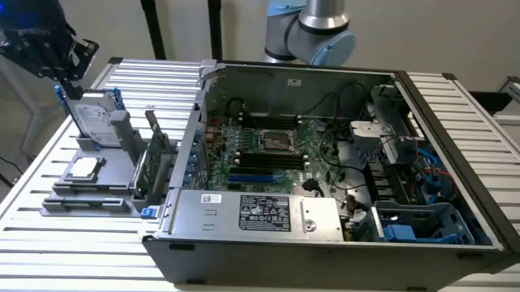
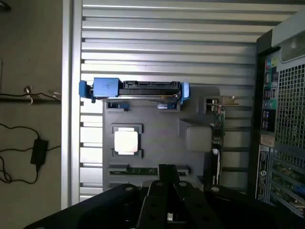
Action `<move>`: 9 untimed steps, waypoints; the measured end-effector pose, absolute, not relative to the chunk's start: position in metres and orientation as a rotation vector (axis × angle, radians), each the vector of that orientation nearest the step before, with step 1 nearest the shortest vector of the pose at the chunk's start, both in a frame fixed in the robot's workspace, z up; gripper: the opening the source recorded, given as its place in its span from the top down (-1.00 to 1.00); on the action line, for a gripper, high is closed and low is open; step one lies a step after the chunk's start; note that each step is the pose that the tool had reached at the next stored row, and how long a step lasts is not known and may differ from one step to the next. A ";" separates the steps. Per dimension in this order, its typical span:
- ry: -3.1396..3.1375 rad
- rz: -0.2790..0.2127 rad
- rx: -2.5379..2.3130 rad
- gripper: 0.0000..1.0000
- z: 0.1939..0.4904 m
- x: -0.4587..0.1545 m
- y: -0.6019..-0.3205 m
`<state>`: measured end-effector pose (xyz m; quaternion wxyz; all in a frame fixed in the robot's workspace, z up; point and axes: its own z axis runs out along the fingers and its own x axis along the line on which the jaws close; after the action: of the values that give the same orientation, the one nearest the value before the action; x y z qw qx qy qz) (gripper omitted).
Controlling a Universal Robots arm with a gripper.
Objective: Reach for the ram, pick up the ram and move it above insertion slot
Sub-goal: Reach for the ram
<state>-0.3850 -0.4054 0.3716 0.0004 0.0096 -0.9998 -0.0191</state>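
So the gripper (image 1: pixel 69 82) is way up in the upper left of the exterior view, hanging over the back end of the grey parts fixture (image 1: pixel 122 159), right above the hard drive (image 1: pixel 91 123) standing on edge in its blue caddy. From the wrist view the gripper (image 2: pixel 167 177) has its jaws pressed together with nothing between them.

The ram (image 2: pixel 147 170) is lying flat in the long slot at the near edge of that fixture. In the exterior view that's lower left of the frame, and I think the thin strip there is the ram (image 1: pixel 85 204), but it's hard to make out. The gripper is well apart from it.

Between the drive and the ram sits a square processor chip (image 1: pixel 85 169). The taller green card (image 1: pixel 154 161) stands along the fixture's side, next to the open computer case (image 1: pixel 325 152). Everything sits on a slatted metal table (image 1: pixel 73 255).
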 end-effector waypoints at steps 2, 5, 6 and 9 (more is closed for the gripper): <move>-3.140 -0.060 0.030 0.79 0.372 -0.385 -0.405; -3.140 -0.060 0.030 0.79 0.372 -0.385 -0.405; -3.140 -0.060 0.030 0.79 0.372 -0.385 -0.405; -3.140 -0.060 0.030 0.79 0.372 -0.385 -0.405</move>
<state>-0.3850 -0.4054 0.3716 0.0004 0.0096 -0.9998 -0.0191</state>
